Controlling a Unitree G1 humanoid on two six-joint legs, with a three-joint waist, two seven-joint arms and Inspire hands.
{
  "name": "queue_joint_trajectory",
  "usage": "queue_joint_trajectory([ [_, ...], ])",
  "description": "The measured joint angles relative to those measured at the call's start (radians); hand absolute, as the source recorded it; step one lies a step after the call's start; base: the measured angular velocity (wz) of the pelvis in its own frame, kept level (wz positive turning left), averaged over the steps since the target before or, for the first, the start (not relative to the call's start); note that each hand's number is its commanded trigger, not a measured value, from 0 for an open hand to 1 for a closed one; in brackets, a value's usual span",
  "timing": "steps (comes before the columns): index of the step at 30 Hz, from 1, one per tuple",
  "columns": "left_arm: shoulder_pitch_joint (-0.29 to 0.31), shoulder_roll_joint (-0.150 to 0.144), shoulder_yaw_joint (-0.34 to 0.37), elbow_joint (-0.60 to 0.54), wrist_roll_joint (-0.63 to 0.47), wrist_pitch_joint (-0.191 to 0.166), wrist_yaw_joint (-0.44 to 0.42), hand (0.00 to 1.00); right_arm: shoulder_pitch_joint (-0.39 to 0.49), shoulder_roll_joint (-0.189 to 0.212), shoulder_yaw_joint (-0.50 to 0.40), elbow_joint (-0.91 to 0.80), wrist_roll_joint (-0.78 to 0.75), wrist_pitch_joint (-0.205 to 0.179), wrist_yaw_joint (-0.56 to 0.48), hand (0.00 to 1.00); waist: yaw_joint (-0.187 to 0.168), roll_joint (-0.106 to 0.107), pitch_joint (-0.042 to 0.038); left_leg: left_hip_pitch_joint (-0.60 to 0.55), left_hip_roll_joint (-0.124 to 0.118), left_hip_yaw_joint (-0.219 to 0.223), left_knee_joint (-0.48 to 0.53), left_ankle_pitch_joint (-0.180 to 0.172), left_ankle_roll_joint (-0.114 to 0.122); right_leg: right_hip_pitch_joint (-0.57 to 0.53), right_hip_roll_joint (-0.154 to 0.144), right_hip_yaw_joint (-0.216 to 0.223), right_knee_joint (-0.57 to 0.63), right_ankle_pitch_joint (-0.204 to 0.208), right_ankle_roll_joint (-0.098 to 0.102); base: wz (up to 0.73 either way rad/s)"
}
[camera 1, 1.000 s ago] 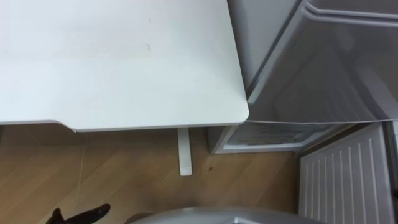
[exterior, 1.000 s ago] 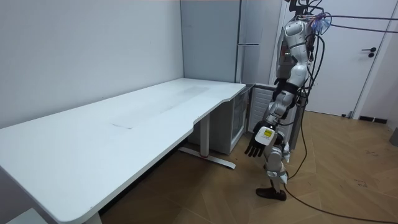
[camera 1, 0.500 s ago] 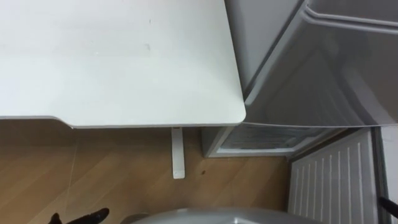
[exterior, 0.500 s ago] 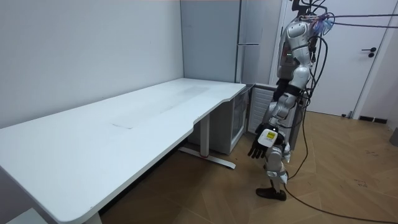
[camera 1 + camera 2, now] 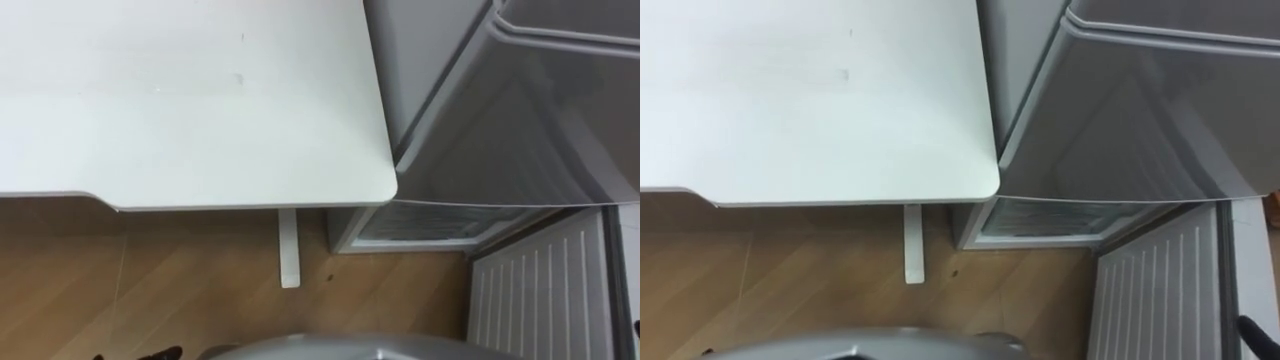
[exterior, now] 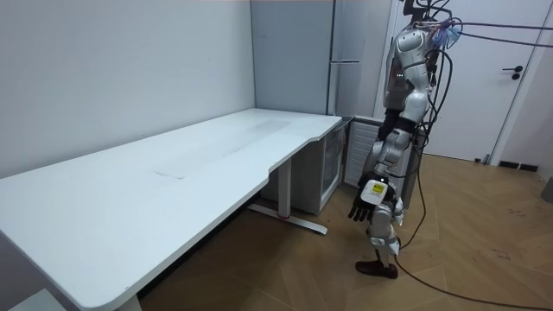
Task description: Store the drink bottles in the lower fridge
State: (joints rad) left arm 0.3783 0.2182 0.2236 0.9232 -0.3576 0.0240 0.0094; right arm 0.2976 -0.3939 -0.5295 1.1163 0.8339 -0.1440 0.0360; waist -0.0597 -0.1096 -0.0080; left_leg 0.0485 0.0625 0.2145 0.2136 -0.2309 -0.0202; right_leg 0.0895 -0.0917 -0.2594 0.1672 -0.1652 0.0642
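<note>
Lower fridge (image 5: 430, 222) is open, just beside the smooth white worktop's (image 5: 200, 100) rounded corner. Its ribbed white door (image 5: 540, 290) sticks out over the wood floor (image 5: 200, 280), with bare floor left of it. The inside is mostly hidden under the grey upper fridge (image 5: 520, 120). Left hand (image 6: 365, 203) hangs loose, holding nothing. Right hand (image 5: 1246, 327) is just a dark tip, can't tell its state.

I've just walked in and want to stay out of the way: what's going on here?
The humanoid robot stands at the end of the long white desk, facing the tall grey fridge, whose lower door is open. Its left hand hangs open by its side, holding nothing.
</note>
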Motion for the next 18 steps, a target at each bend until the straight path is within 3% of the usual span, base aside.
queue_joint_trajectory([
  [4, -0.021, -0.002, -0.021, 0.007, 0.020, 0.000, -0.024, 0.00, 0.048, 0.018, 0.040, -0.034, 0.044, -0.025, 0.073, 0.00, 0.030, 0.007, 0.0026, 0.000, 0.016, 0.024, -0.001, 0.001, -0.003, -0.006, 0.013, 0.008, -0.002, 0.019, -0.006, -0.22],
  [9, -0.030, -0.006, -0.058, 0.024, 0.023, 0.001, -0.041, 0.00, 0.125, 0.084, 0.056, -0.121, 0.094, -0.075, 0.194, 0.00, 0.043, 0.011, 0.0039, -0.003, 0.023, 0.042, 0.000, 0.001, -0.004, -0.011, 0.019, 0.014, -0.017, 0.033, -0.009, -0.12],
  [12, -0.030, 0.003, -0.103, 0.024, 0.016, 0.001, -0.042, 0.00, 0.174, 0.099, 0.144, -0.184, 0.144, -0.105, 0.250, 0.00, 0.048, 0.012, 0.0038, -0.009, 0.029, 0.057, -0.001, 0.002, -0.006, -0.026, 0.025, 0.018, -0.016, 0.043, -0.013, -0.18],
  [18, -0.032, 0.017, -0.152, 0.019, 0.018, 0.009, -0.062, 0.00, 0.295, 0.137, 0.275, -0.362, 0.222, -0.109, 0.421, 0.00, 0.070, 0.013, 0.0042, -0.029, 0.031, 0.063, 0.006, 0.003, -0.007, -0.050, 0.026, 0.020, -0.014, 0.046, -0.018, -0.06],
])
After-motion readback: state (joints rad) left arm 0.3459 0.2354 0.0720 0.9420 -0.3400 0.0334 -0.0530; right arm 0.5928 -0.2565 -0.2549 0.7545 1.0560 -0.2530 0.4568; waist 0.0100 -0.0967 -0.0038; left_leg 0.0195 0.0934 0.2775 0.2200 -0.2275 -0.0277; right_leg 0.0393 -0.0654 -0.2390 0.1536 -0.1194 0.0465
